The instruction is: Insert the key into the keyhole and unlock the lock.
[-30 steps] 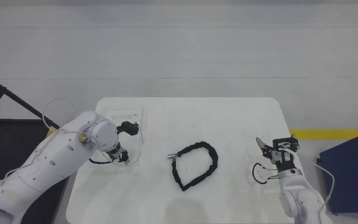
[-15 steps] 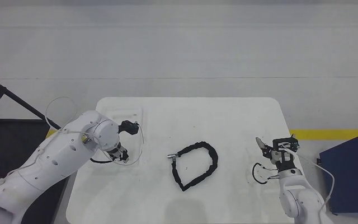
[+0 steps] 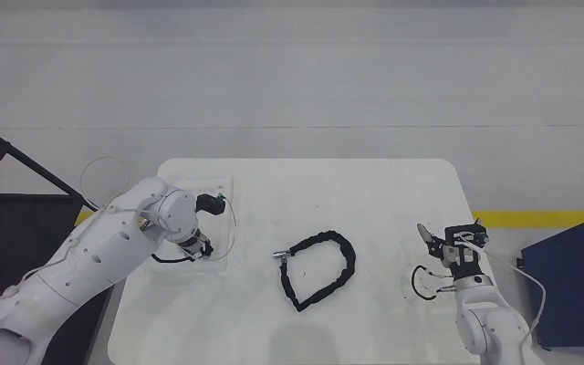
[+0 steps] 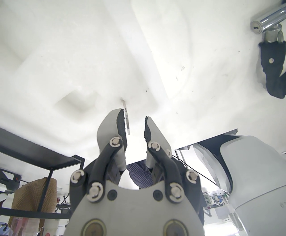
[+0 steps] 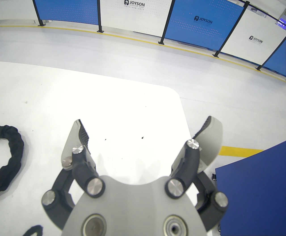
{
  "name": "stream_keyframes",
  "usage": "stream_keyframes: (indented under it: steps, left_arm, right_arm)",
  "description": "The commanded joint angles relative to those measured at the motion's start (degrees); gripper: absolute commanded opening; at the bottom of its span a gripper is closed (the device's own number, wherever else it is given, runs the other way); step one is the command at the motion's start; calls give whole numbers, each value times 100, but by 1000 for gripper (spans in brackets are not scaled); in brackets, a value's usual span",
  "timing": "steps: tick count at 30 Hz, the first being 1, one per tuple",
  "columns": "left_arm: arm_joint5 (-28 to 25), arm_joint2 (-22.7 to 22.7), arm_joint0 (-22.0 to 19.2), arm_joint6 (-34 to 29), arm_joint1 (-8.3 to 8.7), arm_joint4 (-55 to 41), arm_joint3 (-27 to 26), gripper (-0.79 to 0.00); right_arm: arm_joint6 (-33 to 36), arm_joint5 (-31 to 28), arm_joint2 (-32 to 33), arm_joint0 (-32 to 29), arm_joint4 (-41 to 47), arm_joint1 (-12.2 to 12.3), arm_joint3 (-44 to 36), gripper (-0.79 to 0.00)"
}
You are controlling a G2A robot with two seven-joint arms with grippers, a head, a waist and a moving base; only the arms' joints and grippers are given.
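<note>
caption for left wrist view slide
Left gripper open around the key standing in the foam tray, chain lock beyond.

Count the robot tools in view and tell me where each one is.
2. The left tool sits over the white foam tray, open around the key. The right tool hangs open above the table, near its right edge.

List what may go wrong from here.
1. The key stands thin in the foam tray, close to one side of the open left tool; an off-centre close may tilt or drop it.
2. The chain lock lies loose on the table, the right tool apart from it; its keyhole end may slide when pushed.
</note>
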Motion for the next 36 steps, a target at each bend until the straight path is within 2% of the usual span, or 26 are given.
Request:
stream_keyframes:
  steps: [1,6,11,15,17,19,24,30,36]
  left_arm:
    - [12,13,-1,22,-14,103,22,-576]
    - [-3,0,15,50,-58,115,69,-619]
    - [-16,-5,38,89,-102,130,114,-736]
    - [-3,13,32,23,-132,268,170,-686]
    - [1,4,31,3,-145,286,193,-708]
    - [11,-6,28,-3,-157,327,206,-785]
    - [-4,-82,22,-47,-163,390,173,-785]
    - [-60,-216,34,-84,-63,499,104,-785]
    - [-180,-718,110,-84,188,284,-228,-785]
  right_arm:
    - [0,0,0,0,0,0,0,0]
    - [0,0,0,0,0,0,0,0]
    - [0,0,0,0,0,0,0,0]
    - [0,0,0,0,0,0,0,0]
    - [0,0,0,0,0,0,0,0]
    - [0,0,0,0,0,0,0,0]
    - [0,0,0,0,0,0,0,0]
    - [0,0,0,0,0,0,0,0]
    - [0,0,0,0,0,0,0,0]
